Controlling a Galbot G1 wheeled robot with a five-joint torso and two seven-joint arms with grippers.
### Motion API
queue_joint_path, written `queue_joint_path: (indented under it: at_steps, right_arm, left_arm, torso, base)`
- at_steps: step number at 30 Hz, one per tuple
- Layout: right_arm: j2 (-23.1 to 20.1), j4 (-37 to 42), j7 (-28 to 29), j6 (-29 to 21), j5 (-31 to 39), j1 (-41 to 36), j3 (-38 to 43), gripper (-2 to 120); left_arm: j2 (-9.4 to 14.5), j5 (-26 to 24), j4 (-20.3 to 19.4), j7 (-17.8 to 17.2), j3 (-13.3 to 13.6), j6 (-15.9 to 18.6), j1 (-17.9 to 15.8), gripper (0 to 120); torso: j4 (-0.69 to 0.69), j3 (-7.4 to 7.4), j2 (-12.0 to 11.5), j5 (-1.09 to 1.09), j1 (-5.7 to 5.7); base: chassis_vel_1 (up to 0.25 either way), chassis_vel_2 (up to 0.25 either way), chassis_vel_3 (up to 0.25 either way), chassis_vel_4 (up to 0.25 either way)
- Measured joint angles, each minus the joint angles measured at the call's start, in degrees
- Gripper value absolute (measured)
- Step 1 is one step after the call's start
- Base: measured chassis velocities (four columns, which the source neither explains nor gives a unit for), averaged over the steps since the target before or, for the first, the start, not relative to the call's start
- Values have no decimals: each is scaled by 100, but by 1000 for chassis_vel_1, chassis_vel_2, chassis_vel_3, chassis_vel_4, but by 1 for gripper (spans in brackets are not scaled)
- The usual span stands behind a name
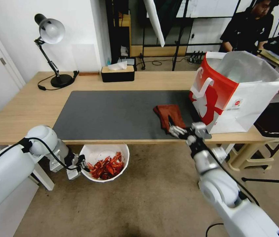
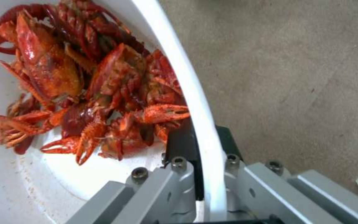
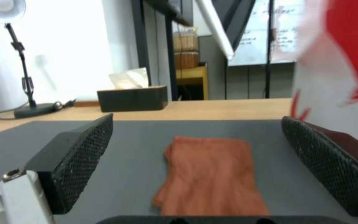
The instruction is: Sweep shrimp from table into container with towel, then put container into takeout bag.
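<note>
Two grippers at work: the left gripper (image 1: pixel 80 166) clamps the rim of the container (image 1: pixel 95 153) below the table (image 1: pixel 21 108) edge, shrimp (image 2: pixel 92 87) heaped inside just past its fingers (the far rim cut off in the wrist view). The right gripper (image 3: pixel 195 161), jaws spread wide, hovers at the towel (image 3: pixel 212 174), the takeout bag (image 1: pixel 241 92) beside it.

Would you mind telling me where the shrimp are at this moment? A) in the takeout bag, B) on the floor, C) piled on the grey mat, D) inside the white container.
D: the shrimp lie inside the container, which the left gripper holds by its rim below the table edge.
</note>
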Motion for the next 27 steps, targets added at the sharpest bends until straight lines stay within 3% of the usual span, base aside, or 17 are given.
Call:
queue_joint_path:
  at_steps: [4,7,11,22,27]
  right_arm:
    - [12,5,-271,516,-145,-445,207,100]
    - [159,-18,-614,1217,-340,-1266,580,100]
    - [454,-143,-820,1584,-600,-1956,776,100]
    - [713,-301,-827,1712,-801,-2295,685,100]
    - [784,-395,-743,1702,-937,-2341,537,100]
  left_arm:
    - [-8,0,-1,-7,-2,-16,5,0]
    - [-17,10,-58,-11,-13,-32,56,0]
    - [-12,13,-134,-11,-59,-55,140,0]
    - [115,16,-410,-17,-213,-81,496,0]
    - [195,57,-597,-24,-527,-157,901,0]
  torso:
    - [-1,0,0,0,0]
    - [0,0,0,-1,0]
    - [-1,-1,0,0,0]
    - [1,0,0,-1,-1]
    - [0,0,1,0,-1]
  base:
    - [0,0,0,0]
    - [0,0,0,0]
    - [0,0,0,0]
    - [0,0,0,0]
    - [0,0,0,0]
